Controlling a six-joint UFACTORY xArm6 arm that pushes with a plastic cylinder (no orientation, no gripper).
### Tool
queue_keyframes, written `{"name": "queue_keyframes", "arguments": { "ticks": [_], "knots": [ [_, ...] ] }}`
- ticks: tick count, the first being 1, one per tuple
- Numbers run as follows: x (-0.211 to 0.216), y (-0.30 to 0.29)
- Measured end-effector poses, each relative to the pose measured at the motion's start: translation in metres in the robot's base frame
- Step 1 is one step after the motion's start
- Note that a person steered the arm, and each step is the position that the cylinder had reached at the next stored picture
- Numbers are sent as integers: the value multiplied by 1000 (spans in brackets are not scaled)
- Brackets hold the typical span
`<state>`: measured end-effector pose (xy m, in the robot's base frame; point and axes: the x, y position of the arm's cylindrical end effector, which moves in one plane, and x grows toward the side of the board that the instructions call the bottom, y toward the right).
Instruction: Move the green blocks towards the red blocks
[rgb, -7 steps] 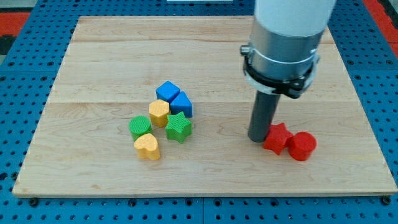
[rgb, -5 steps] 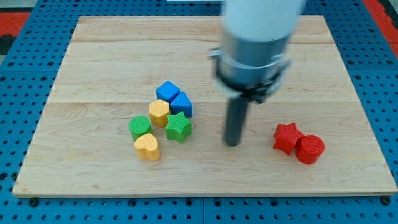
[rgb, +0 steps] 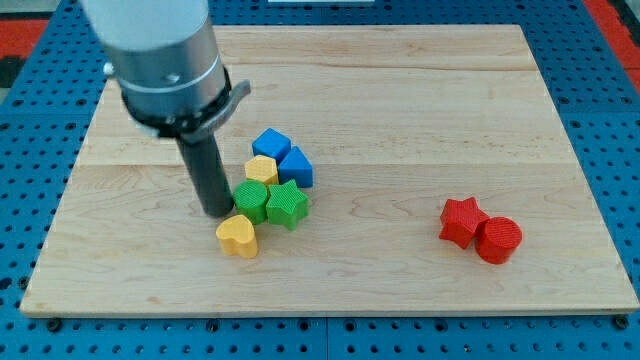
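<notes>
My tip (rgb: 216, 212) stands on the board (rgb: 400, 90) just at the view's left of the green cylinder (rgb: 251, 200), touching it or all but touching; the rod carries no jaws, so nothing opens or closes. Taking that green cylinder as the landmark: the green star (rgb: 287, 204) sits against its right side, the yellow heart (rgb: 238, 235) lies just below it and slightly left, touching or nearly so, and the yellow hexagon (rgb: 262, 169) sits just above it. Up and to the right of the cylinder, past the hexagon, are a blue cube (rgb: 270, 145) and a second blue block (rgb: 295, 166) whose shape I cannot make out, both packed tight with the hexagon. The red star (rgb: 461, 221) and the red cylinder (rgb: 498, 239) lie well apart to the cylinder's right, touching each other, the cylinder lower and further right.

Between the green star and the red star the board is bare wood. The red pair lies near the board's right and bottom edges. The board's left edge is well off to the landmark's left.

The arm's wide grey body hides part of the board's upper left, and is cut off by the view's top. The rod hides the cylinder's left flank, so true contact cannot be judged.
</notes>
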<state>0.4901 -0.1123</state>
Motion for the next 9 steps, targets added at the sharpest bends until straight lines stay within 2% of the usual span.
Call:
{"name": "queue_keyframes", "arguments": {
  "ticks": [2, 4, 5, 6, 7, 8, 9],
  "knots": [
    [26, 51],
    [27, 153],
    [17, 117],
    [6, 55],
    [65, 50],
    [85, 26],
    [86, 73]
  ]
}}
